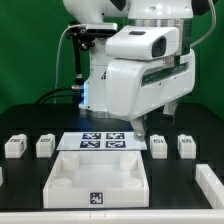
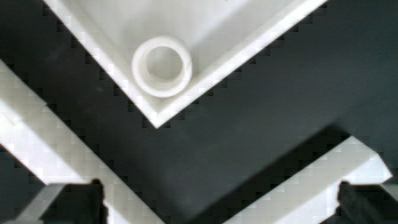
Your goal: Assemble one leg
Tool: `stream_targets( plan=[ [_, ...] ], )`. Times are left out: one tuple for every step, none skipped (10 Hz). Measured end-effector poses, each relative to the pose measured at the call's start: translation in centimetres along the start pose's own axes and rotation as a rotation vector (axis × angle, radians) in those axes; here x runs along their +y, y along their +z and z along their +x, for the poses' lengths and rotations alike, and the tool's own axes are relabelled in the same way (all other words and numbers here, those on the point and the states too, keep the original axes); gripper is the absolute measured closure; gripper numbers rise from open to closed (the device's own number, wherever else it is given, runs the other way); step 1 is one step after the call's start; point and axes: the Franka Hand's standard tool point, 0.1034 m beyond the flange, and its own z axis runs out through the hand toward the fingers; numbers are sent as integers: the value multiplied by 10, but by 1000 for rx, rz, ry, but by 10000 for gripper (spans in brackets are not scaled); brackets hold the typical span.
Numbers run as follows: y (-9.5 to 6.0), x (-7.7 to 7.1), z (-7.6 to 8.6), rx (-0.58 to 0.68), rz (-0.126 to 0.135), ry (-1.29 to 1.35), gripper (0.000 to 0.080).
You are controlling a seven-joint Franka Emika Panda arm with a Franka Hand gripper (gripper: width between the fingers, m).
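The leg [image 1: 158, 146] is a small white block with a black-and-white tag on its face (too small for me to read). It lies on its side on the black desk [image 1: 30, 170], near my tool [image 2: 210, 203] and beside a twin leg [image 1: 186, 146]. My fingers [image 2: 365, 200] are blurred and cut by the wrist view's edge. They stand wide apart with desk and white bars between them, so the tool is released. The tabletop [image 1: 65, 195] lies before the marker board [image 1: 103, 141], and its round socket [image 2: 162, 67] shows only its white floor.
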Motion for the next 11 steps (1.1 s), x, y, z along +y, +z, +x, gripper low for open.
stream_targets(
  plan=[
    [0, 0, 0, 0, 0, 0, 150],
    [0, 0, 0, 0, 0, 0, 150],
    [0, 0, 0, 0, 0, 0, 150],
    [0, 0, 0, -1, 1, -18, 150],
    [1, 0, 0, -1, 1, -39, 150],
    [1, 0, -1, -2, 1, -39, 150],
    [7, -1, -19, 1, -6, -192, 150],
    [18, -6, -45, 1, -6, -337, 150],
    [34, -13, -73, -5, 12, -464, 150],
    [47, -16, -92, -7, 28, -567, 150],
    [59, -18, -107, 0, 31, -671, 150]
  ],
)
